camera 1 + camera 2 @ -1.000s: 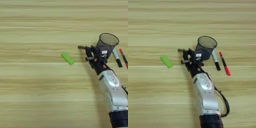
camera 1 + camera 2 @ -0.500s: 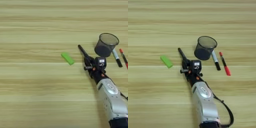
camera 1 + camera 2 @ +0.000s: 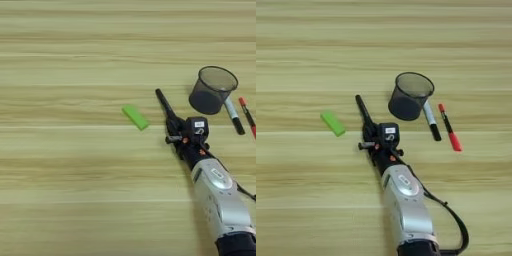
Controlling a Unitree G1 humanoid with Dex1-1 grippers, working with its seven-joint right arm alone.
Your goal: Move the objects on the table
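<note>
The claw (image 3: 372,134) had drawn back from the mesh cup (image 3: 410,96), gripping the black marker (image 3: 364,114). The white marker (image 3: 430,120) lay beside the cup on the table (image 3: 306,60), a green block (image 3: 333,123) left.

The table (image 3: 306,50) is light yellowish wood with straight horizontal grain stripes. On it show a bright green block (image 3: 333,123), an all-black marker (image 3: 363,113), a dark wire-mesh pen cup (image 3: 410,96), a white-barrelled marker (image 3: 430,119) with a black cap, and a red marker (image 3: 449,128). The forearm (image 3: 406,205) is silver, its gripper (image 3: 376,134) black.
</note>
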